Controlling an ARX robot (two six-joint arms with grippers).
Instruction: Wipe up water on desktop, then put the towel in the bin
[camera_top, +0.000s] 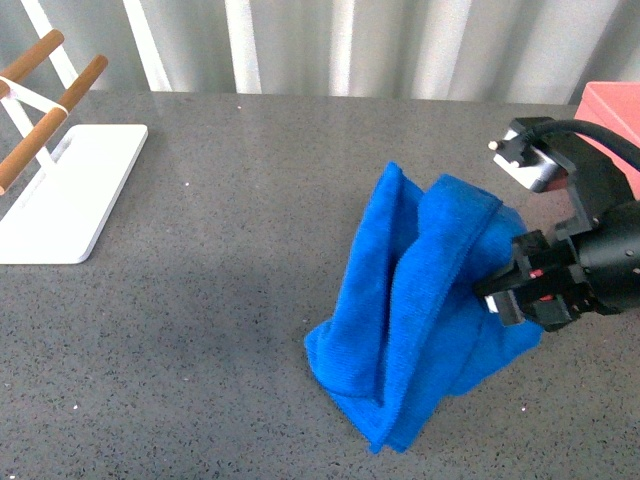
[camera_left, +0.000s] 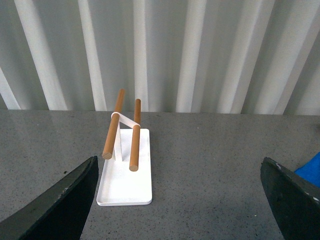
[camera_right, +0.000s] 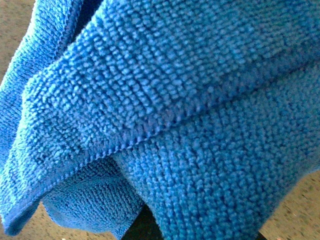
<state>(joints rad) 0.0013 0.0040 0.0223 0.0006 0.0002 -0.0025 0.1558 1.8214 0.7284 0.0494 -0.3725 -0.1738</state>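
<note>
The bright blue fuzzy towel (camera_top: 420, 310) is bunched up in folds, its lower part resting on the dark grey speckled desktop (camera_top: 200, 330) at the right of the front view. My right gripper (camera_top: 505, 290) is shut on the towel's right side. In the right wrist view the towel (camera_right: 165, 110) fills nearly the whole picture and hides the jaws. A corner of the salmon-pink bin (camera_top: 612, 105) shows at the far right edge behind the right arm. My left gripper (camera_left: 185, 200) is open and empty above the desktop (camera_left: 210, 165); a blue sliver of towel (camera_left: 311, 172) shows by one finger.
A white flat-based rack (camera_top: 65, 190) with wooden bars stands at the far left of the front view; it also shows ahead of the left gripper in the left wrist view (camera_left: 125, 170). A ribbed white wall (camera_top: 330, 45) runs along the desktop's back edge.
</note>
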